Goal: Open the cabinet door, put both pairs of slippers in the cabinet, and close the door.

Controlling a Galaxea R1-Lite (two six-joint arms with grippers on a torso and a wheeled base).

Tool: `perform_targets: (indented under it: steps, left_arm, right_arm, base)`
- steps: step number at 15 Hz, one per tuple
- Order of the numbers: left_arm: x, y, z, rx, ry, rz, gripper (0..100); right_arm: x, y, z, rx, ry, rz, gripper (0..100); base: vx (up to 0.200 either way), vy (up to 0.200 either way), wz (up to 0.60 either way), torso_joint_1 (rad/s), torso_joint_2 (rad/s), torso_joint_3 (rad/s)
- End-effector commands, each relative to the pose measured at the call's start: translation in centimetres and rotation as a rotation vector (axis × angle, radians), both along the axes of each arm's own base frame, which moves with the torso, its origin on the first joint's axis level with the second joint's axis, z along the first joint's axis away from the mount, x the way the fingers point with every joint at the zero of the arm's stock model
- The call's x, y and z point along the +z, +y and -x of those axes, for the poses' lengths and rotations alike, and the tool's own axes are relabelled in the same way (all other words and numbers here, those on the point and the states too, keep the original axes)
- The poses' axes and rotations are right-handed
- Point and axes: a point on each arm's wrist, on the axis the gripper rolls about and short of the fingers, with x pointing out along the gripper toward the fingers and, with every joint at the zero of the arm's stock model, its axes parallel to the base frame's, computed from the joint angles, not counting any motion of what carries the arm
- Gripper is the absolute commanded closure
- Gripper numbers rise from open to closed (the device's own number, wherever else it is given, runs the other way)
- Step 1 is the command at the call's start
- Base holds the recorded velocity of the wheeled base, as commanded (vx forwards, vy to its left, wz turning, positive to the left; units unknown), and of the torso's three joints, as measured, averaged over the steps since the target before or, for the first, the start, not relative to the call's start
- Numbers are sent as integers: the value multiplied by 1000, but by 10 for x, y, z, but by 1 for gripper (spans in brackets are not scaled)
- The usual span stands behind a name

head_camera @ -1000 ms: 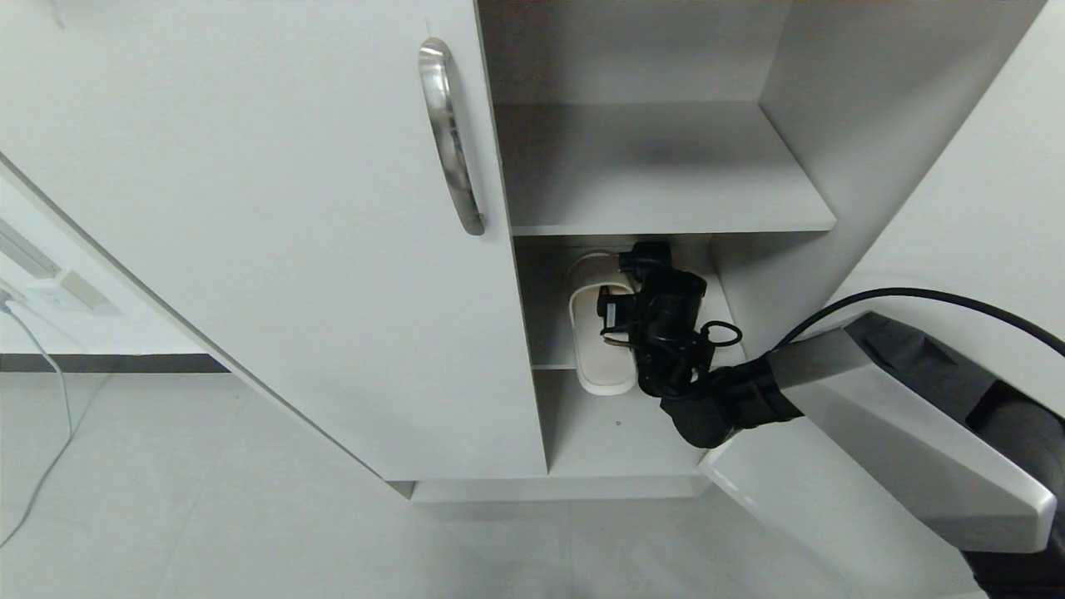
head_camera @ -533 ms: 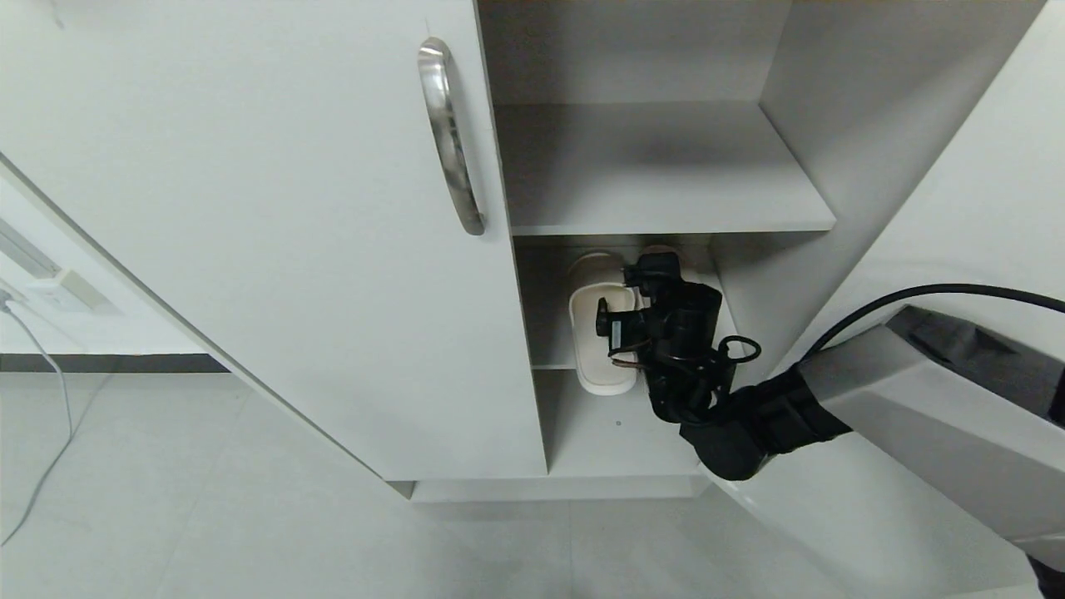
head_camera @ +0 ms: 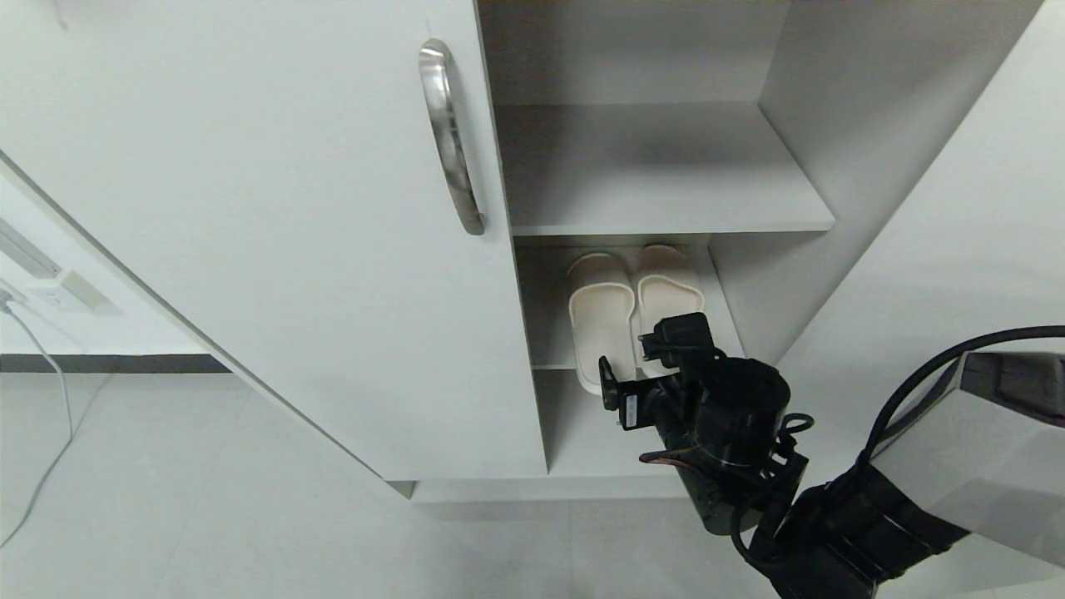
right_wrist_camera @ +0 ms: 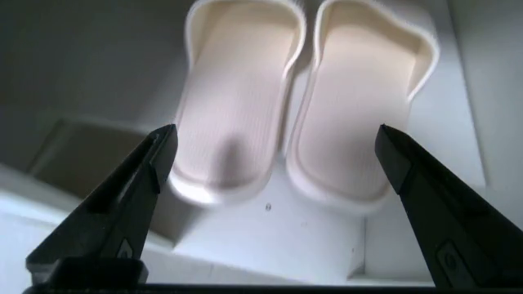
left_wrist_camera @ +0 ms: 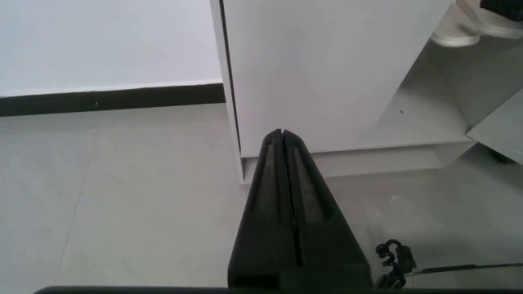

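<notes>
A pair of cream slippers [head_camera: 632,308] lies side by side, toes inward, on the cabinet's middle shelf [head_camera: 549,363], heels jutting slightly over its front edge. My right gripper [head_camera: 641,353] hangs just in front of and below the heels, open and holding nothing. In the right wrist view its two fingers [right_wrist_camera: 155,155] stand wide apart, framing both slippers [right_wrist_camera: 237,90]. My left gripper [left_wrist_camera: 282,139] is shut with nothing in it, low over the floor before the cabinet's base [left_wrist_camera: 343,155]. A slipper heel [left_wrist_camera: 462,28] peeks in at that view's corner.
The cabinet's left door [head_camera: 250,208] is closed, with a curved metal handle [head_camera: 449,137]. The right door [head_camera: 957,208] stands swung open beside my right arm. An upper shelf [head_camera: 657,166] and bottom shelf [head_camera: 599,433] are bare. A wall socket [head_camera: 62,287] and cable sit far left.
My right gripper has drawn back out of the middle shelf and down toward me, letting go of the slippers. Both slippers now lie uncovered on the shelf.
</notes>
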Motion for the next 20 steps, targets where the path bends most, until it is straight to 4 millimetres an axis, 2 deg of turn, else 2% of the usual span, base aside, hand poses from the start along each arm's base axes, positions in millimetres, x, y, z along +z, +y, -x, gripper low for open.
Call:
perform_targets:
  steps: [1,5,20]
  left_arm:
    - [0,0,0,0,0,0,100]
    - [0,0,0,0,0,6,100]
    - [0,0,0,0,0,6,100]
  right_arm:
    - [1,-1,5,8,2,3,0]
    - [-2,0,4,8,5,2,0]
    - [-4,0,5,9,1,-4,0]
  base:
    - [-200,0,0,2,2,2]
    - [-200,0,0,1,2,2]
    - [0,0,0,0,0,0]
